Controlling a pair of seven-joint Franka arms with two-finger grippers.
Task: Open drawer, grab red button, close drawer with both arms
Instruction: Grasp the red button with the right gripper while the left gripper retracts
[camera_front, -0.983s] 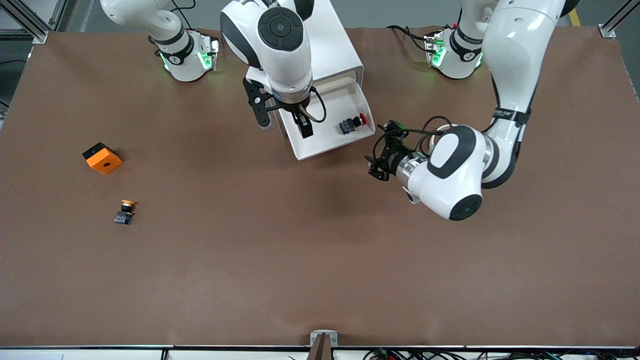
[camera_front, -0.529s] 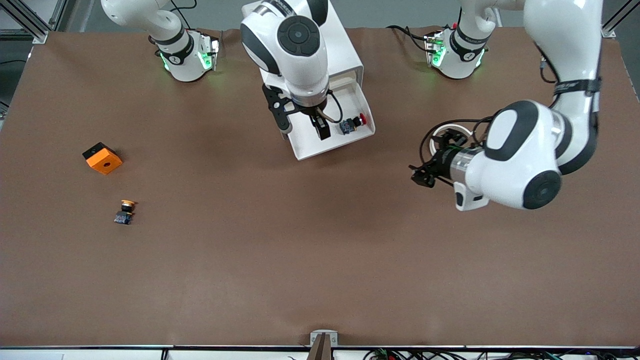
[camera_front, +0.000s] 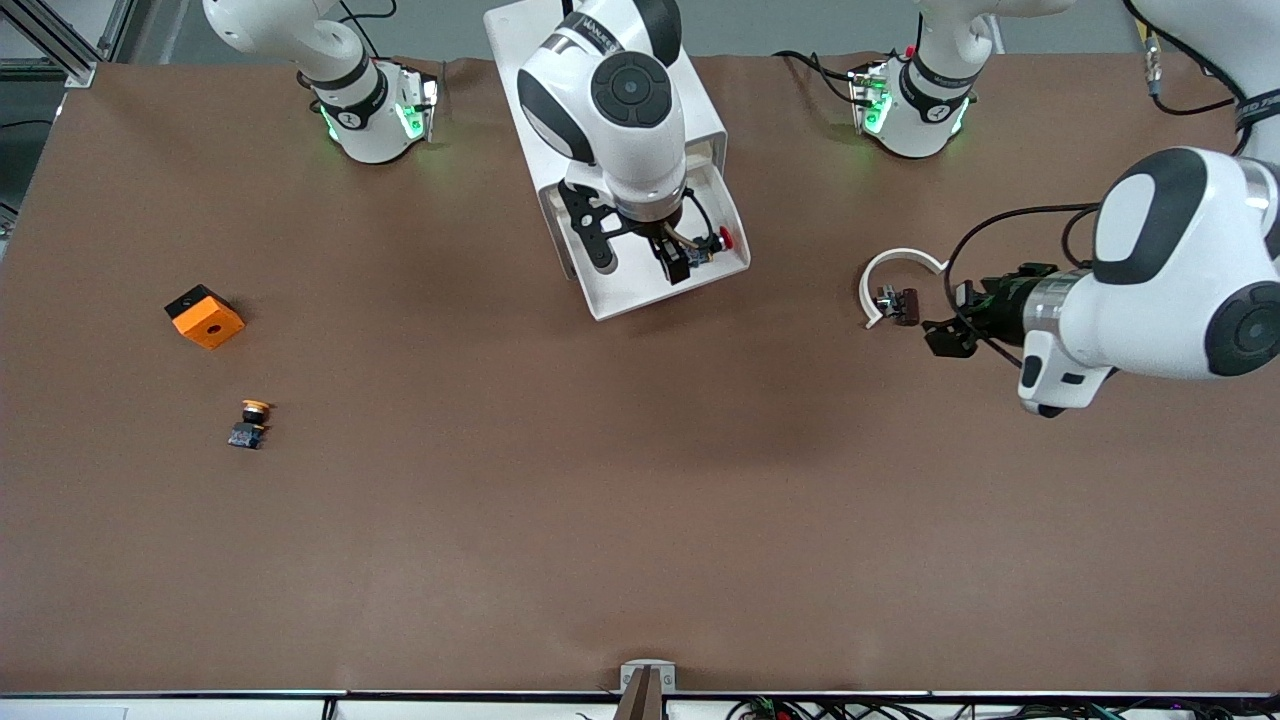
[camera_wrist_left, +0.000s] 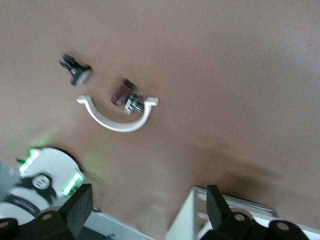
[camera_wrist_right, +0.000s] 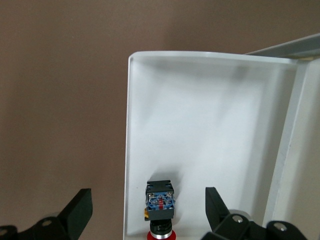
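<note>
The drawer (camera_front: 630, 290) stands pulled out of the white cabinet (camera_front: 700, 100), toward the front camera. The button (camera_front: 712, 246) lies on its side in the drawer, near the wall at the left arm's end, red cap toward that wall. My right gripper (camera_front: 638, 255) hangs open over the drawer. In the right wrist view the button (camera_wrist_right: 160, 202) lies between the two wide-apart fingers of the gripper (camera_wrist_right: 147, 215), on the drawer's floor (camera_wrist_right: 200, 125) by its side wall. My left gripper (camera_front: 945, 335) is open and empty over the table at the left arm's end, away from the drawer.
A white curved piece (camera_front: 895, 270) with a small brown part (camera_front: 903, 304) lies beside the left gripper. An orange cube (camera_front: 204, 315) and a yellow-capped button (camera_front: 250, 422) lie toward the right arm's end. The left wrist view shows the curved piece (camera_wrist_left: 117, 117).
The left arm has swung away from the drawer's front toward its own end of the table. The right gripper has moved across the drawer to the button. Both stayed open.
</note>
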